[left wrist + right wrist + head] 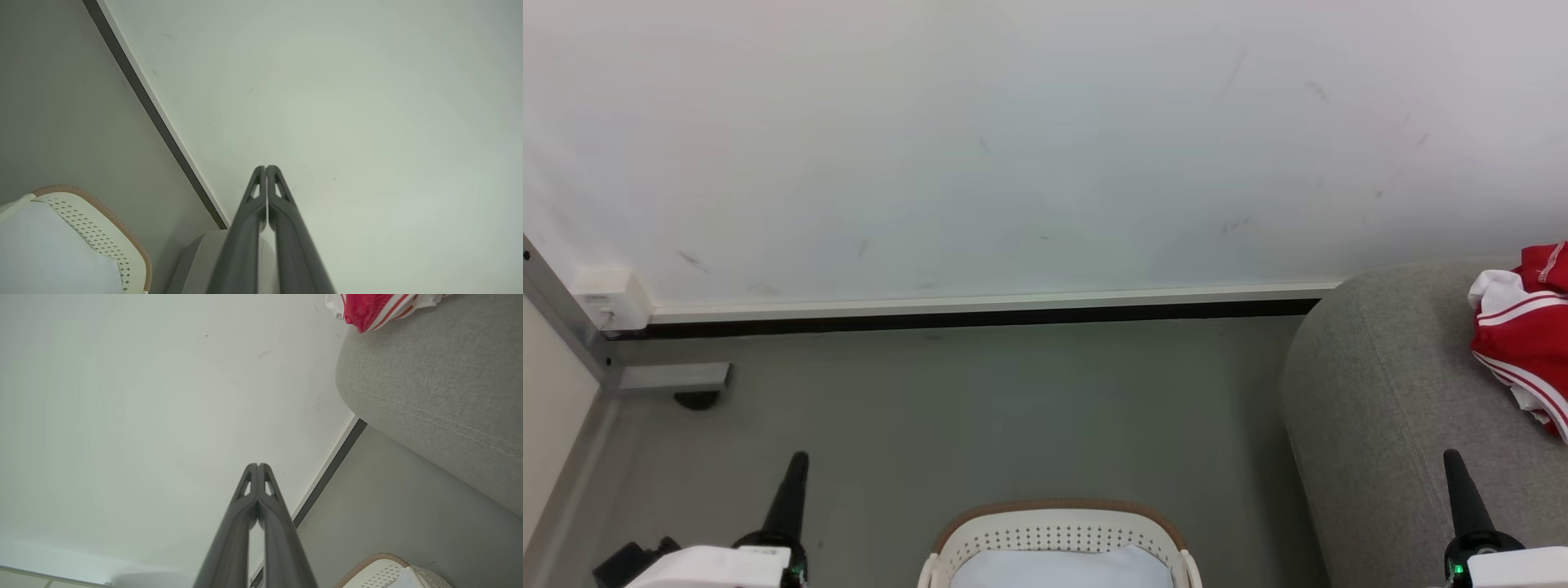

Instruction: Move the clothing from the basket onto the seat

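I see one small white box [609, 298] fixed low on the wall [1013, 147], and whatever is marked on it is too small for me to read. Both arms sit low at the bottom corners of my head view, fingers pointing up toward the wall. The left gripper [799, 461] stands over the grey floor [980, 408] to the left of the basket [1058, 508]. Its two dark fingers are pressed together along their length with nothing between them, as my left wrist view confirms. The right gripper [1451, 456] stands over the rounded arm of the seat [1388, 408], equally pressed closed and empty, with a green light glowing at its wrist. I count one basket, at the bottom centre between the two arms, and one pale bluish-white cloth [1062, 569] lying inside it. The clothing [1523, 335] lies as one red heap with white panels and thin white stripes on the seat at the right edge, well apart from both grippers. I cannot tell how many garments are in it.
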Tool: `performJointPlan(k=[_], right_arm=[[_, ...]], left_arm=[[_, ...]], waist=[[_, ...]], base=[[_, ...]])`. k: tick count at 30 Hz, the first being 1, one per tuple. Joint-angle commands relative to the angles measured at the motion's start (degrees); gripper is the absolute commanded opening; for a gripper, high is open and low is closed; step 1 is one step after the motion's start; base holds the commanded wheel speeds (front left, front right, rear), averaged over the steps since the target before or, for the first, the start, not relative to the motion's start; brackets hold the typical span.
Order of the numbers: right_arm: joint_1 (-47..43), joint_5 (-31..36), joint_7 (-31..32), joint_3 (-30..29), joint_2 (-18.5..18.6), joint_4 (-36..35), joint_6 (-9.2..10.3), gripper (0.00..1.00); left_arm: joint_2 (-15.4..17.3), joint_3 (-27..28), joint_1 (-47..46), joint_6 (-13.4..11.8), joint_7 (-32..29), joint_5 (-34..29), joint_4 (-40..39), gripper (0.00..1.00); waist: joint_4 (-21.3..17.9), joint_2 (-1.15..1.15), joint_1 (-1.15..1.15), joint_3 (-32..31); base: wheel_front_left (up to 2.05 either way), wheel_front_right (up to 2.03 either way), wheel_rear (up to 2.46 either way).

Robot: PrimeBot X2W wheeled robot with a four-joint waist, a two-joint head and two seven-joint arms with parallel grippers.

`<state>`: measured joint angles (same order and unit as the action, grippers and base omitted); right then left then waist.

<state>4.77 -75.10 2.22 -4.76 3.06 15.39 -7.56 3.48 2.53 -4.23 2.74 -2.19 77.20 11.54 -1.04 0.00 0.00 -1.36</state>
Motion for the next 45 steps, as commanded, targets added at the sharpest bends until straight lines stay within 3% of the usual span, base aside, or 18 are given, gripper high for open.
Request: performJointPlan(k=[1, 35, 45], right_arm=[[1.3, -1.6, 0.3, -0.4, 0.2, -0.5, 0.09, 0.0], [2.7, -16.8, 3.7, -1.3, 0.5, -0.6, 0.13, 0.0], [2.8, -18.0, 4.0, -1.2, 0.6, -0.6, 0.14, 0.0]], left_arm=[[0.0, 0.5, -1.0, 0.3, -0.4, 1.7, -0.5, 0.0], [-0.5, 4.0, -2.1, 1.4, -4.2, 14.2, -1.0, 0.0], [-0.6, 4.3, -2.1, 1.5, -4.5, 15.5, -1.1, 0.0]], waist=[[0.0, 0.0, 0.0, 0.1], [0.9, 0.0, 0.0, 1.1], [1.0, 0.0, 0.0, 1.2]], base=[[0.0, 0.0, 0.0], [0.0, 0.0, 0.0], [0.0, 0.0, 0.0]])
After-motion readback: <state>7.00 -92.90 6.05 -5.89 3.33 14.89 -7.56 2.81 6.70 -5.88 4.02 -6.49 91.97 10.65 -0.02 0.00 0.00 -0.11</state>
